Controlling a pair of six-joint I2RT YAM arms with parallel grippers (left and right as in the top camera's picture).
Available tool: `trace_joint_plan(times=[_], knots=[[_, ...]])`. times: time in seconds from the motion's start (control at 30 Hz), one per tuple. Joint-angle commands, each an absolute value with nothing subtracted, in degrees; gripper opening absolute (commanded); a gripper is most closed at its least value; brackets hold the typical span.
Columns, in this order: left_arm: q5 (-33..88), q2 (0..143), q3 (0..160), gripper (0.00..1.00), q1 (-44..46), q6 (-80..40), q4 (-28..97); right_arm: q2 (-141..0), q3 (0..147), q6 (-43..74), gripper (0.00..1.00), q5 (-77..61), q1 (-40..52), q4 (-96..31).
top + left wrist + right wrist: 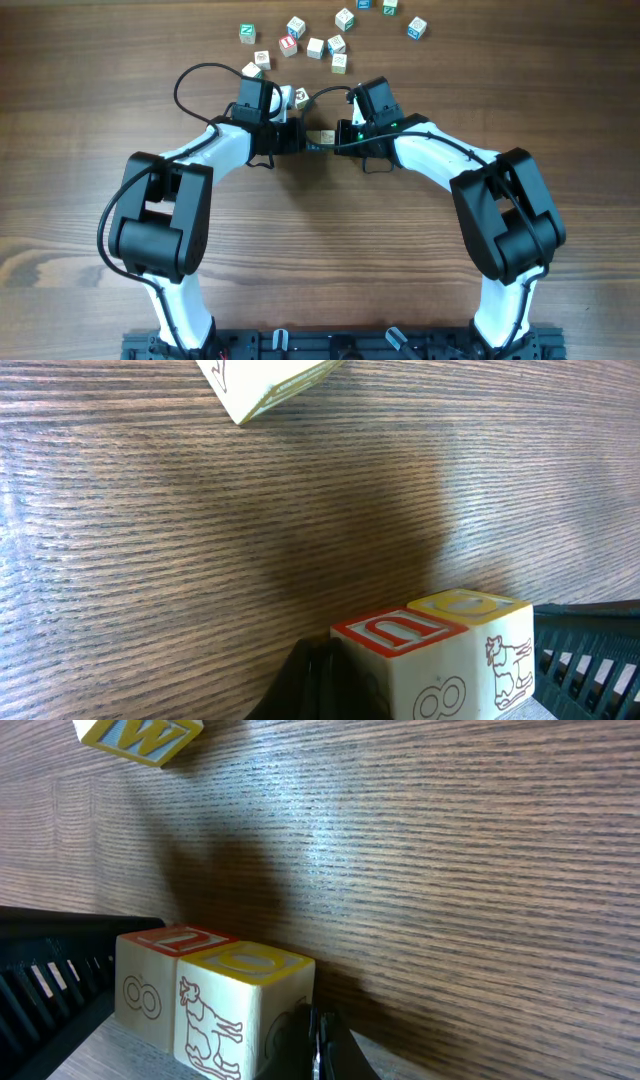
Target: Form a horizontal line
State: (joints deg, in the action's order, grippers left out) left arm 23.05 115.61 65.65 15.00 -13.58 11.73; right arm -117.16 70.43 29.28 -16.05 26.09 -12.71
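Two pale wooden letter cubes stand edge to edge in a short row [320, 138] between my two grippers. The left wrist view shows the red-topped cube [400, 660] on the left and the yellow-topped cube [490, 635] on the right. My left gripper [318, 660] is shut, its tips against the red cube's outer side. The right wrist view has the yellow-topped cube [240, 1005] nearest, with the red-topped cube [150, 985] beyond it. My right gripper [318, 1020] is shut and rests against the yellow cube's outer side. Neither gripper holds anything. Overhead, the left gripper [300, 138] and right gripper [338, 140] face each other.
Several loose letter cubes [315, 47] lie scattered at the back of the wooden table [320, 250]. One cube [300, 97] sits just behind the left wrist, another [252, 70] further left. A yellow-edged cube [265, 385] and a blue-and-yellow W cube [140, 738] lie ahead.
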Motion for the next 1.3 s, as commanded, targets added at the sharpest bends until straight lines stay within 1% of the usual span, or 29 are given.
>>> trace_joint_plan(times=[0.0,0.27,0.43,0.5,0.63,0.73,0.8,0.97,1.27], knots=[[21.4,118.2,64.1,0.04,15.7,-12.8,13.5,-118.5,70.8,28.7,0.04,-16.8,26.7,-12.5],[21.4,118.2,64.1,0.04,15.6,-12.8,13.3,-118.7,70.8,28.5,0.05,-16.5,26.7,-13.3],[20.0,118.2,64.1,0.21,15.6,-12.8,13.3,-118.7,70.8,28.4,0.04,-13.8,26.7,-13.8],[19.9,118.2,64.1,0.22,15.6,-12.8,13.3,-118.7,70.8,28.2,0.04,-13.2,26.7,-13.8],[19.9,118.2,64.1,0.21,15.6,-12.8,13.7,-118.7,70.8,27.4,0.04,-13.3,26.6,-13.7],[19.8,118.2,64.1,0.13,15.6,-12.8,14.3,-118.7,70.8,27.0,0.04,-13.3,26.5,-13.8],[19.3,118.2,64.1,0.11,15.6,-12.8,14.6,-118.7,70.8,27.0,0.04,-13.3,26.5,-13.8],[13.6,118.2,64.1,0.10,15.6,-12.8,15.6,-118.7,70.8,27.0,0.04,-13.4,26.5,-13.8],[13.2,118.2,64.1,0.07,15.6,-12.8,15.8,-118.7,70.8,25.4,0.04,-16.9,26.5,-12.6]])
